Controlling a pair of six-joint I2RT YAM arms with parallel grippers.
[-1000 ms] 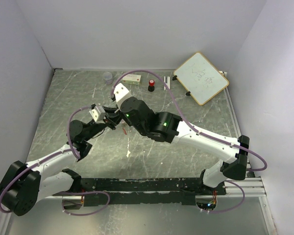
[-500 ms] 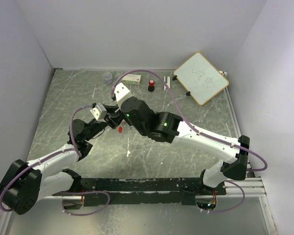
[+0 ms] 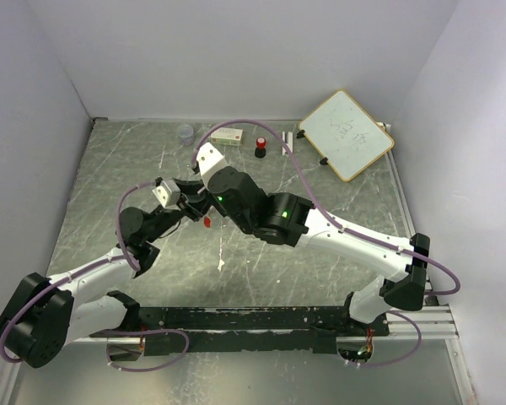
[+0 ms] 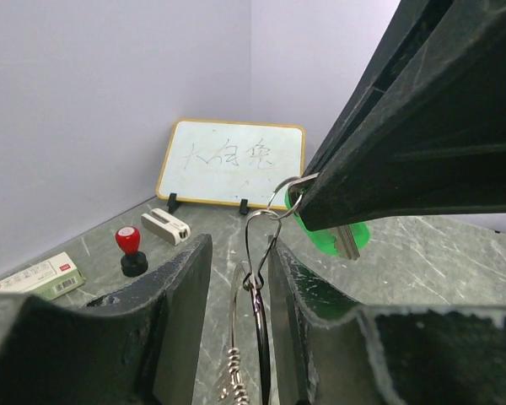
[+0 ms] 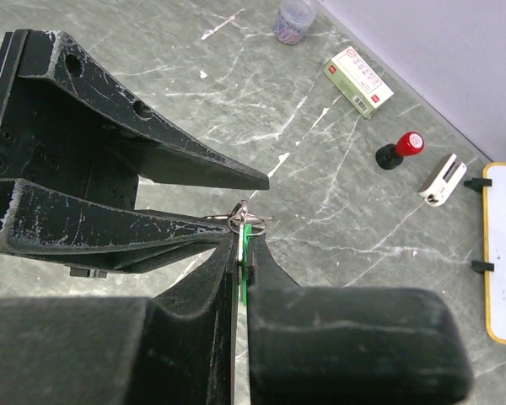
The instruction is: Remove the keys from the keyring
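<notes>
Above the grey table (image 3: 110, 169), the left gripper (image 4: 239, 266) is part open around the thin, springy keyring (image 4: 261, 216) while the right gripper (image 5: 241, 253) squeezes shut on the plastic head of the small green key (image 4: 341, 239), likely the best hold.

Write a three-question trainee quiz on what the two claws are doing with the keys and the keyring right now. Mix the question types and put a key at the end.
1. Multiple choice: the right claw is
A. shut on the green key
B. shut on the red key
C. open and holding nothing
2. True or false: the green key is already free of the keyring.
3. Fill in: in the left wrist view, the keyring's wire runs between the fingers of the ___ claw.

Key
1. A; the red key is outside that grip.
2. False; a small loop of the keyring passes through the green key's head.
3. The left claw.
</notes>
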